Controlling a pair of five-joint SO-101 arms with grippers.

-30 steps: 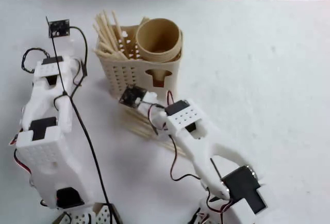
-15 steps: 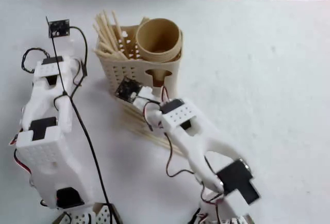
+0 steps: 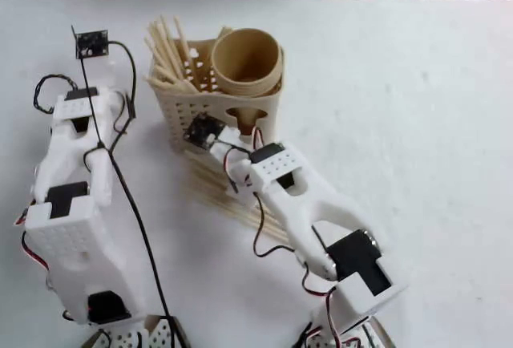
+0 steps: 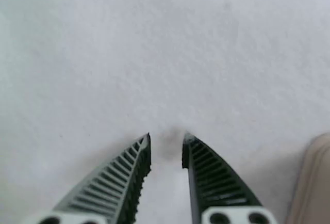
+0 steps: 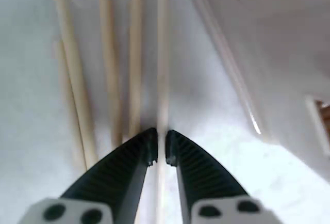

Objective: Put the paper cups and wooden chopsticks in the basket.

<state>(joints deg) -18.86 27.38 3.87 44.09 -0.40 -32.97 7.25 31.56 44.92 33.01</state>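
Right end effector (image 5: pixel 161 149) is pinched on one pale wooden chopstick (image 5: pixel 163 53) lying on the white bench (image 3: pixel 417 107). Its long axis runs straight ahead, and the white perforated basket (image 3: pixel 192 111) is just beside it. Left end effector (image 4: pixel 166 139) is slightly apart, empty and farther off.

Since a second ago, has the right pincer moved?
Yes: seen from above, the right pincer, closed on a chopstick, has edged toward the basket.

Left hand (image 4: pixel 166 146), tips slightly parted, over the white table (image 4: pixel 165 53)
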